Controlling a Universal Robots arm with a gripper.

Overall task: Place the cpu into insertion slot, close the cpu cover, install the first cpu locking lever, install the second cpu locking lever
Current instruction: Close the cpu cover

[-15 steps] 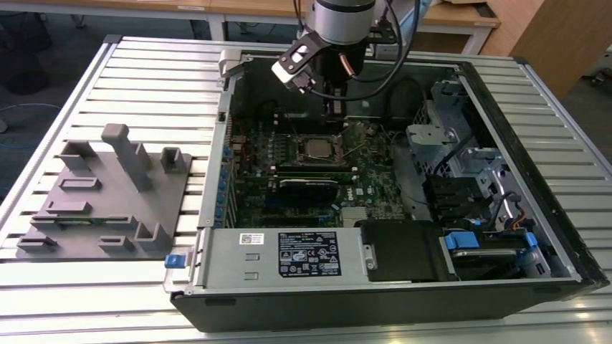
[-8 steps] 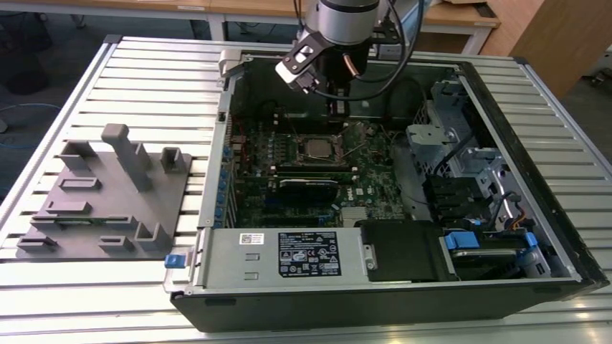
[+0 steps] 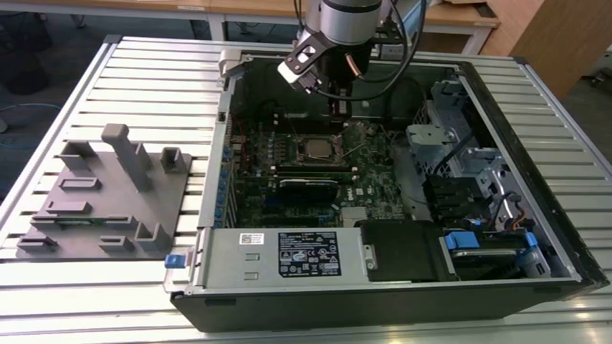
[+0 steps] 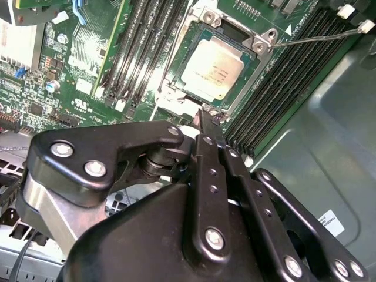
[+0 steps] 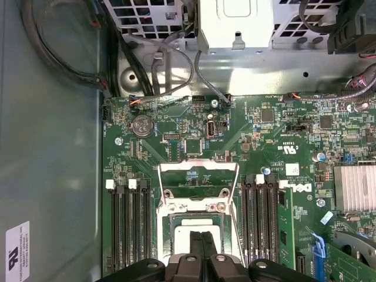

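The cpu (image 4: pixel 214 69) lies flat in the insertion slot (image 4: pixel 258 46), its silver top showing; in the exterior view it is the pale square (image 3: pixel 319 147) mid-board. The cpu cover (image 5: pixel 198 166) is swung open, and green board shows through its window. My gripper (image 5: pixel 202 239) is shut with nothing between its fingers. Its tip (image 4: pixel 207 114) hangs just over the slot's edge on the hinge side. In the exterior view my gripper (image 3: pixel 337 107) hangs above the board, just behind the slot. A thin wire locking lever (image 4: pixel 317 38) sticks out free beside the slot.
Black memory slots (image 5: pixel 129 223) flank the socket on both sides. A heatsink (image 5: pixel 355 188) and cables (image 5: pixel 158 70) sit nearby. The case holds a power supply (image 3: pixel 277 254) and drive bays (image 3: pixel 488 244). A grey fixture plate (image 3: pixel 100 193) lies at the exterior view's left.
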